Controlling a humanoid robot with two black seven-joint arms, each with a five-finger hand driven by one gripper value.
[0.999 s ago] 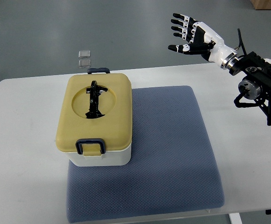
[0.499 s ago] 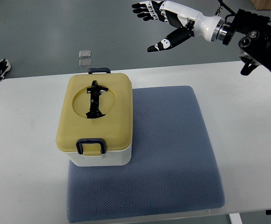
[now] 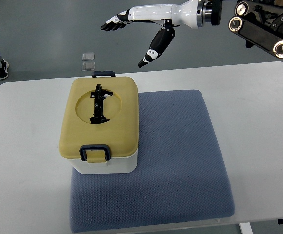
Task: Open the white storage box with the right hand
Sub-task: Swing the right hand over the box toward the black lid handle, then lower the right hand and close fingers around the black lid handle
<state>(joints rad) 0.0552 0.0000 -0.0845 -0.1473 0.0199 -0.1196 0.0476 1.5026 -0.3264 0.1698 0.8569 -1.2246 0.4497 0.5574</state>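
The box (image 3: 100, 126) sits closed on the left part of a blue-grey mat (image 3: 180, 161) on the white table (image 3: 24, 146), its tan lid (image 3: 100, 117) flat on the white base, a black handle (image 3: 99, 104) folded into the round recess on top. One dark latch (image 3: 94, 153) shows at the near edge and another (image 3: 104, 74) at the far edge, and both look fastened. The right hand (image 3: 139, 27) is up in the air beyond the far edge of the table, above and to the right of the box, touching nothing; its fingers (image 3: 113, 23) are stretched out and close together, the thumb hanging down, and it holds nothing. I'd say this is the reach, with the opening itself not begun. The next move seems to call for the hand to come down to a latch, the far one being nearest, and to flip it loose before the lid can lift. The left arm is nowhere to be seen. A person's shoe (image 3: 0, 68) shows at the left edge, on the floor.
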